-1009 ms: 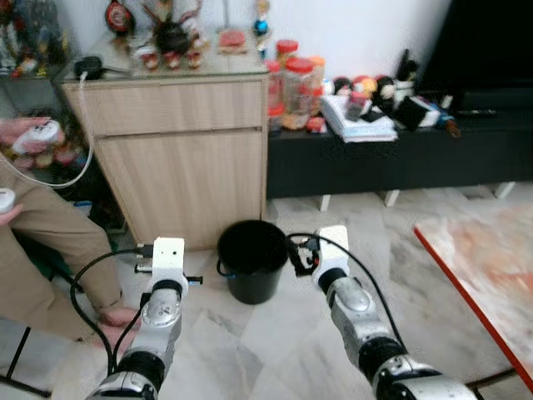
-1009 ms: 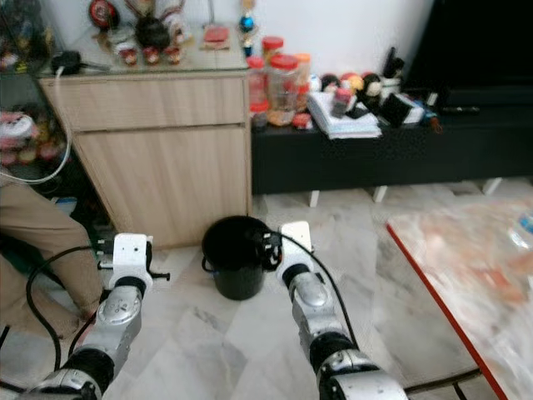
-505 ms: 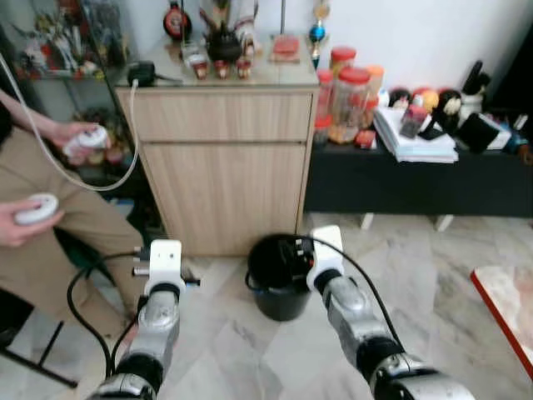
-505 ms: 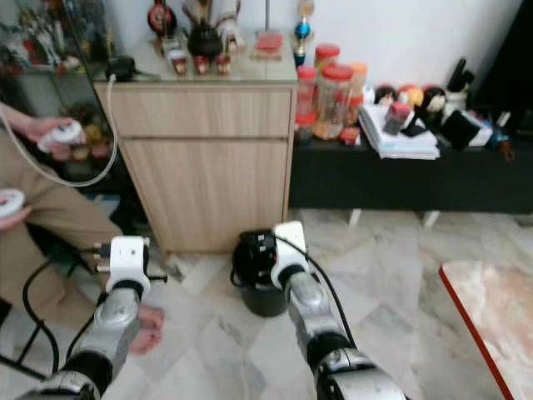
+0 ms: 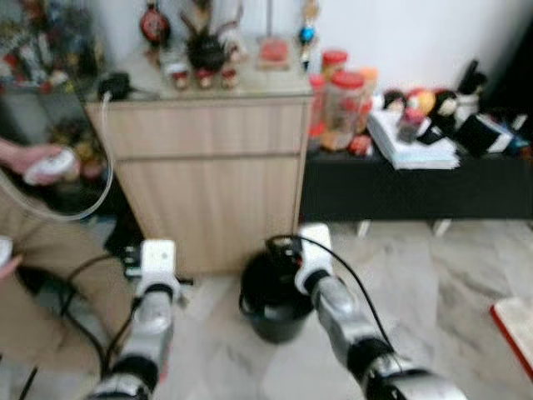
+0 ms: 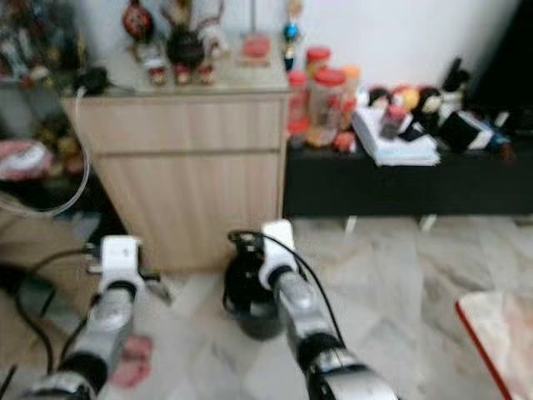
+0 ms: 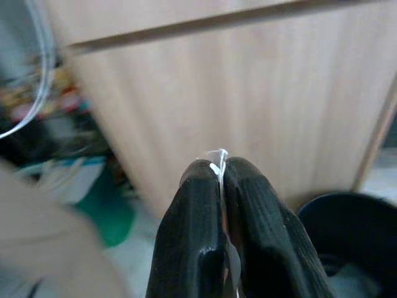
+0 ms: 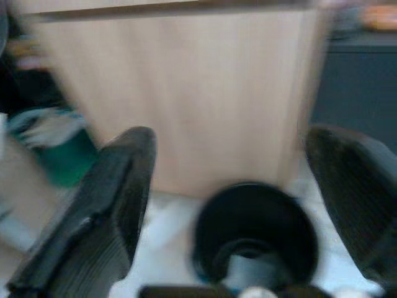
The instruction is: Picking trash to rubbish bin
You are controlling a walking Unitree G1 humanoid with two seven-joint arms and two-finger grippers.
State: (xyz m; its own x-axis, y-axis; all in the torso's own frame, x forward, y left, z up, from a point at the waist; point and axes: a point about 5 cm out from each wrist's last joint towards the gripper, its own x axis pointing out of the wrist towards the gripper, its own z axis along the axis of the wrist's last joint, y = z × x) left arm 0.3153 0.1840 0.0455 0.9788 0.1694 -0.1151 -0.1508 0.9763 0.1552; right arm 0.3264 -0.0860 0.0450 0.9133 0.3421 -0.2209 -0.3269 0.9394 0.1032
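A black rubbish bin (image 5: 271, 302) stands on the marble floor in front of a wooden cabinet (image 5: 208, 175). In the left wrist view my left gripper (image 7: 220, 171) is shut on a thin scrap of clear plastic (image 7: 219, 159), with the bin (image 7: 353, 230) a little off to one side. My left arm (image 5: 155, 304) is left of the bin. My right arm (image 5: 329, 300) reaches over the bin's rim. In the right wrist view my right gripper (image 8: 232, 139) is open and holds nothing, with the bin (image 8: 254, 233) seen between its fingers.
A person sits at the left, with a hand on a white controller (image 5: 46, 164) and a bare foot (image 6: 129, 368) on the floor. A low black bench (image 5: 416, 187) loaded with jars and books runs along the right. A red-edged table stands at the far right.
The whole picture has shifted and blurred, so the camera moved. Both arms have moved a little. The bin now lies closer under my right wrist.
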